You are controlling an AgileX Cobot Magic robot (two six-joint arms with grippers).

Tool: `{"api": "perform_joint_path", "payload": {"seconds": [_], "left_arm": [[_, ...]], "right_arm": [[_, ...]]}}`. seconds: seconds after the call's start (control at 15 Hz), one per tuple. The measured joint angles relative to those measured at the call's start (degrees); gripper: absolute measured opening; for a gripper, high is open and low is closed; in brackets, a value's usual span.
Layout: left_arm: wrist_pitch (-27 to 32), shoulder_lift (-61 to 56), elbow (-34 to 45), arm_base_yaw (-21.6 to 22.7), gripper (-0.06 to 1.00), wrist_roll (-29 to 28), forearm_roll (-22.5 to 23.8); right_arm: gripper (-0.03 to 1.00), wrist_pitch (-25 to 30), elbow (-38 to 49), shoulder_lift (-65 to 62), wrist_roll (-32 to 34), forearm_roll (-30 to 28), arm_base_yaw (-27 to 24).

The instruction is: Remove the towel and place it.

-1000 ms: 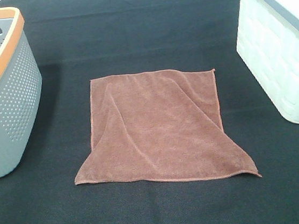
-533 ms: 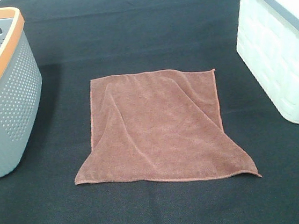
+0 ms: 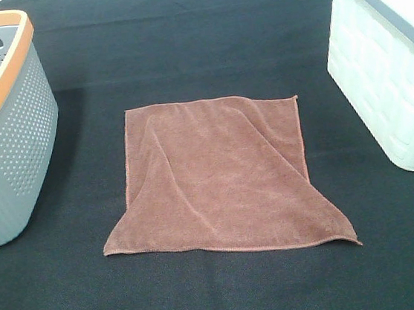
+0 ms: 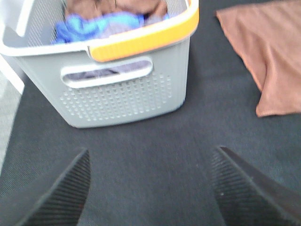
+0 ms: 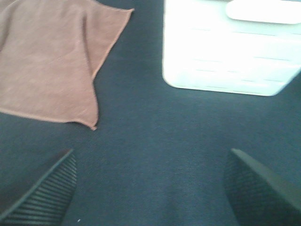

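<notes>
The reddish-brown towel [image 3: 221, 179] lies spread flat on the black table cloth in the middle of the exterior high view, with a few soft folds. It also shows in the left wrist view [image 4: 265, 52] and in the right wrist view [image 5: 49, 61]. My left gripper [image 4: 150, 188] is open and empty, high over the cloth in front of the grey basket [image 4: 117, 89]. My right gripper [image 5: 150, 188] is open and empty, beside the towel's corner and near the white bin [image 5: 230, 47]. Neither gripper shows in the exterior high view.
A grey perforated basket with an orange rim [image 3: 5, 125] stands at the left and holds brown and blue cloths [image 4: 99, 21]. A white bin with a grey rim [image 3: 391, 66] stands at the right. Black cloth [image 3: 194, 44] covers the table.
</notes>
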Motion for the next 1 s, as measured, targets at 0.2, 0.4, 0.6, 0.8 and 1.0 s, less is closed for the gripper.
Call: {"api": "perform_joint_path", "payload": {"seconds": [0.2, 0.4, 0.6, 0.8, 1.0], "left_arm": [[0.0, -1.66, 0.0, -0.17, 0.69, 0.0, 0.0], [0.0, -1.78, 0.0, -4.18, 0.69, 0.0, 0.0], [0.0, -1.78, 0.0, -4.24, 0.69, 0.0, 0.0], [0.0, -1.78, 0.0, -4.24, 0.69, 0.0, 0.0], [0.0, -1.78, 0.0, -4.24, 0.69, 0.0, 0.0]], "right_arm": [[0.8, 0.0, 0.0, -1.72, 0.0, 0.06, -0.92], [0.8, 0.0, 0.11, -4.53, 0.0, 0.29, -0.92], [0.8, 0.0, 0.17, -4.7, 0.0, 0.29, -0.92], [0.8, 0.0, 0.17, -4.7, 0.0, 0.29, -0.92], [0.8, 0.0, 0.17, -4.7, 0.0, 0.29, -0.92]]}}
